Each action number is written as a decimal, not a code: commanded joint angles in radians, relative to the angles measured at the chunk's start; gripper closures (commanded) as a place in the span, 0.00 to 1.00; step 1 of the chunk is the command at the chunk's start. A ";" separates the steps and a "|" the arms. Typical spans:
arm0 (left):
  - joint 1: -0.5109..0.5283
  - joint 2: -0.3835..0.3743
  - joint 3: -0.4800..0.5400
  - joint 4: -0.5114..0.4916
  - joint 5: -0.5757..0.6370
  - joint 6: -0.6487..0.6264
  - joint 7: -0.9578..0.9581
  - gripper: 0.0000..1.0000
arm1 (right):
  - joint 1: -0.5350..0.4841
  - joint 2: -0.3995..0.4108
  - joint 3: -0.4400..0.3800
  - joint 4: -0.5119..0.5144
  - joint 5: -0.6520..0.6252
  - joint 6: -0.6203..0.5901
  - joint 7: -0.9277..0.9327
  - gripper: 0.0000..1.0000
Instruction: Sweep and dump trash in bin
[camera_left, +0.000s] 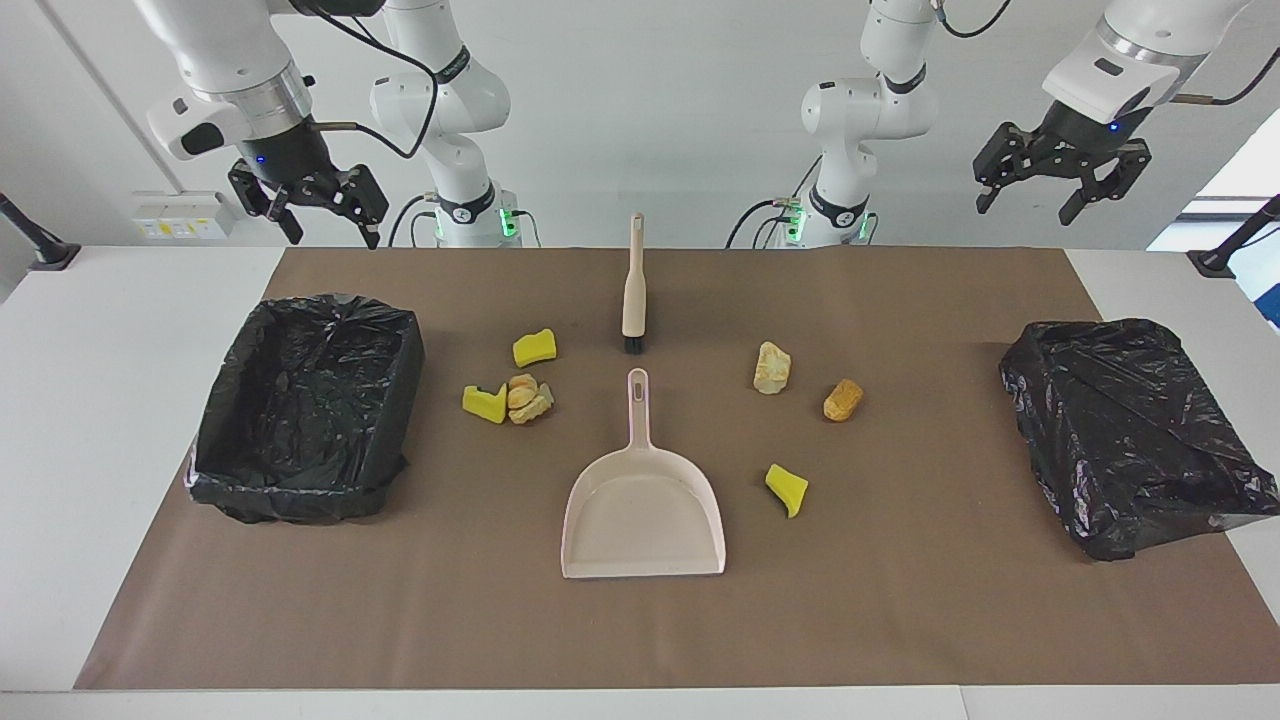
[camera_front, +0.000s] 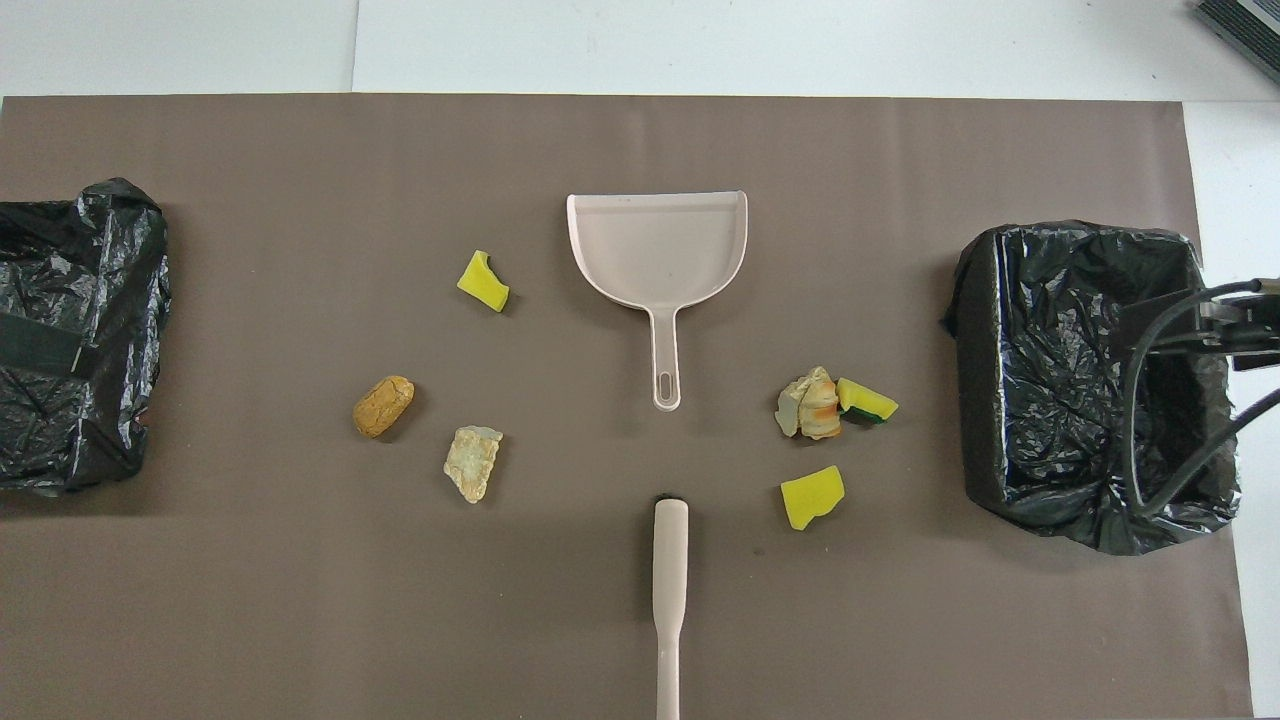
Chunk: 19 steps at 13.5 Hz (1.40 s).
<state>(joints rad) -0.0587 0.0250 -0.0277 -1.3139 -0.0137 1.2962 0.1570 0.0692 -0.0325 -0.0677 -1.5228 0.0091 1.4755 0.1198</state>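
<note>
The trash lies in two groups on the brown mat. Toward the right arm's end are two yellow chunks (camera_left: 534, 347) (camera_left: 484, 403) and tan lumps (camera_left: 528, 398) (camera_front: 808, 403). Toward the left arm's end lie a beige lump (camera_left: 771, 367), a brown lump (camera_left: 843, 400) and a yellow chunk (camera_left: 787, 489). One black-lined bin (camera_left: 300, 495) stands at the right arm's end, another (camera_left: 1130, 500) at the left arm's end. My right gripper (camera_left: 333, 235) hangs open, high above the table edge near its bin. My left gripper (camera_left: 1027, 210) hangs open and empty, high up near the other bin.
A beige dustpan (camera_left: 643, 510) lies mid-table, handle pointing toward the robots. A beige brush (camera_left: 634, 290) with black bristles lies nearer to the robots, in line with that handle. White tabletop (camera_left: 110, 400) borders the mat.
</note>
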 joint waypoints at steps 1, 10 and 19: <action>0.002 -0.016 -0.001 -0.008 -0.002 -0.018 -0.005 0.00 | -0.016 -0.021 0.009 -0.020 -0.011 -0.005 -0.035 0.00; -0.007 -0.017 -0.003 -0.010 -0.002 -0.026 -0.008 0.00 | -0.006 -0.023 0.011 -0.020 -0.018 -0.012 -0.035 0.00; -0.012 -0.019 -0.014 -0.018 -0.003 -0.025 -0.011 0.00 | -0.008 -0.024 0.011 -0.022 -0.020 -0.014 -0.035 0.00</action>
<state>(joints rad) -0.0617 0.0244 -0.0438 -1.3142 -0.0137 1.2833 0.1569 0.0714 -0.0326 -0.0625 -1.5228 0.0090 1.4745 0.1197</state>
